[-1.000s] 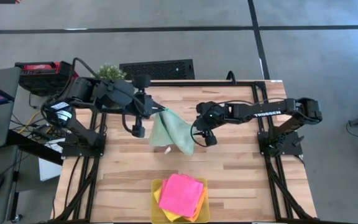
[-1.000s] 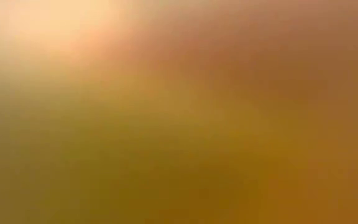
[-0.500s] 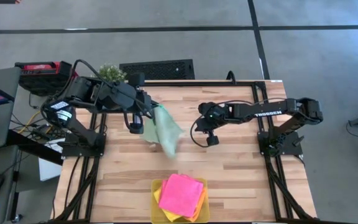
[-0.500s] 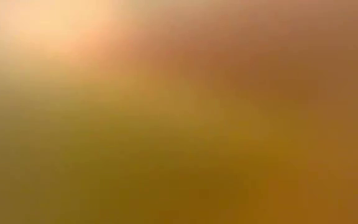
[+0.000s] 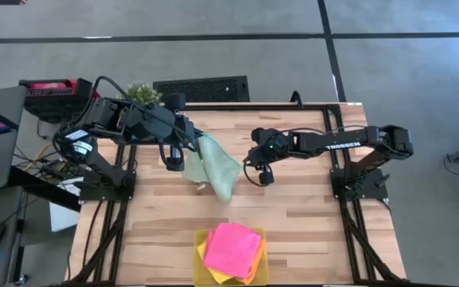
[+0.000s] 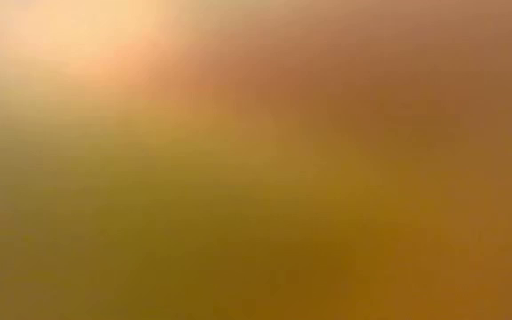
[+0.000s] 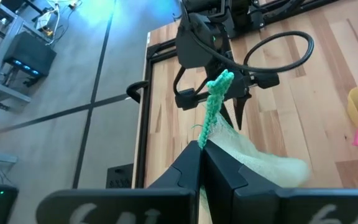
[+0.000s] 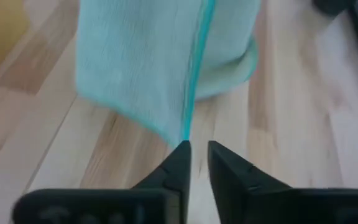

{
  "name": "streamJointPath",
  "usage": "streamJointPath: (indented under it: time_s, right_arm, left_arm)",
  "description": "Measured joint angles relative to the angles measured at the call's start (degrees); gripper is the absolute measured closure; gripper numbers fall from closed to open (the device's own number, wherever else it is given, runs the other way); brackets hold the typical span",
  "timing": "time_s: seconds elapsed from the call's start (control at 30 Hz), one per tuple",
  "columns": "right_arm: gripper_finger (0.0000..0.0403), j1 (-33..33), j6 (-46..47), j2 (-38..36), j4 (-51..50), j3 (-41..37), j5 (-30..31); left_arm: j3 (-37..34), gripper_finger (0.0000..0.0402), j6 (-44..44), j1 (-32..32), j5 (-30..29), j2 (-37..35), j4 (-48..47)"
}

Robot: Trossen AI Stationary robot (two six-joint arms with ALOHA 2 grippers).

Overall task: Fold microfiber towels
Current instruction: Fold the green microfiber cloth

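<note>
A pale green towel (image 5: 213, 169) hangs from my left gripper (image 5: 191, 147) over the middle of the wooden table (image 5: 309, 223). I cannot tell whether its lower end touches the wood. My right gripper (image 5: 260, 177) stands just to the right of the hanging towel, apart from it, with a narrow gap between its fingers (image 8: 197, 152) and nothing in it. The towel's lower corner (image 8: 179, 132) hangs just beyond its fingertips. A pink towel (image 5: 233, 249) lies on top of orange and yellow ones in the yellow tray (image 5: 196, 236) at the near edge. My left gripper pinches the green towel's stitched edge (image 7: 207, 127) between its two shut fingers. A short bunched bit of that edge (image 7: 219, 90) sticks out past the fingertips. The fingers slant downward, and the rest of the towel (image 7: 260, 165) hangs slack below them.
A small plant (image 5: 142, 92), a black grille (image 5: 202, 88) and a red and black box (image 5: 54, 88) stand at the far left edge. Bare wood lies between the hanging towel and the tray. The low view shows only an orange-yellow blur.
The green towel hung spread wide beside my right gripper. Its lower part has since swung toward the table's left, away from that gripper, and now hangs narrower. My left gripper has tipped a little and kept its hold.
</note>
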Motion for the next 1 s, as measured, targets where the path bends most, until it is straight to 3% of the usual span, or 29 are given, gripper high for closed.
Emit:
streamJointPath:
  time_s: [0.27, 0.43, 0.67, 0.83, 1.0]
  right_arm:
    - [0.0241, 0.3, -0.6, 1.2, 5.9, 0.0, -0.2]
    - [0.0212, -0.6, -0.3, 3.8, 12.1, 0.0, 0.1]
    - [0.021, -1.1, -2.8, 8.0, 16.5, 0.0, -0.2]
    - [0.0222, -0.9, -6.8, 10.8, 17.4, 0.0, -4.4]
    - [0.0239, -0.6, -8.0, 12.6, 17.0, 0.0, -4.7]
  left_arm:
    - [0.0, 0.0401, 0.3, 0.0, 0.1, 0.0, 0.1]
    - [0.0, 0.0401, 0.5, 0.0, 1.0, 0.0, 0.2]
    - [0.0, 0.0401, 1.3, 0.0, 1.0, 0.0, 0.3]
    - [0.0, 0.0401, 2.8, 0.0, 1.3, 0.0, 1.0]
    - [0.0, 0.0401, 2.8, 0.0, 1.5, 0.0, 1.3]
